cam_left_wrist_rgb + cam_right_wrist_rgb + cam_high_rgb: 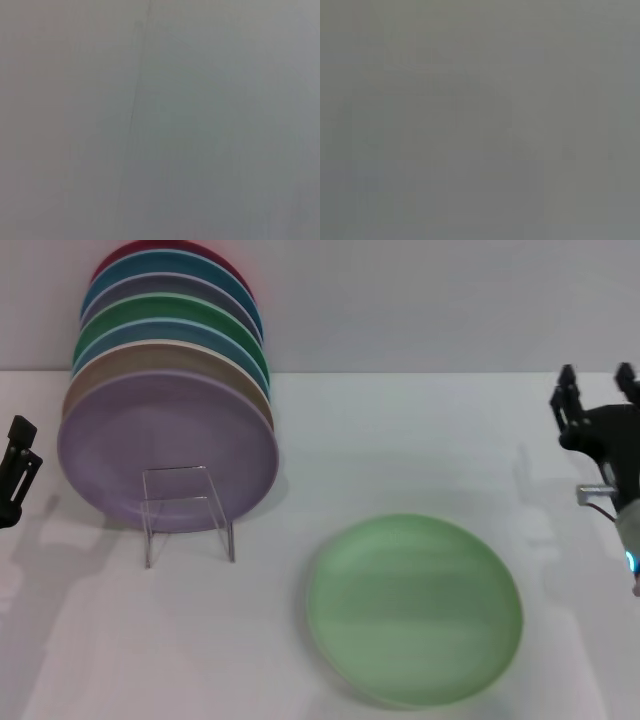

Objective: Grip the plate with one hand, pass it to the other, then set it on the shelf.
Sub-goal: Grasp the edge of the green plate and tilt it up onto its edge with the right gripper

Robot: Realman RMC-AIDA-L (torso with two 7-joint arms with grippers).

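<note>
I see the pale green plate (414, 608) lying flat on the white worktop (420, 450), near its front edge and a little toward the right side. The wire shelf (186, 512) stands toward the left side, and a row of coloured plates (168, 430) leans upright on it, the lilac plate (165, 455) in front. My right gripper (597, 380) hangs at the right edge, its two fingers spread apart and empty, well apart from the plate. My left gripper (15, 472) is at the left edge; it is open. Both wrist views show only grey.
</note>
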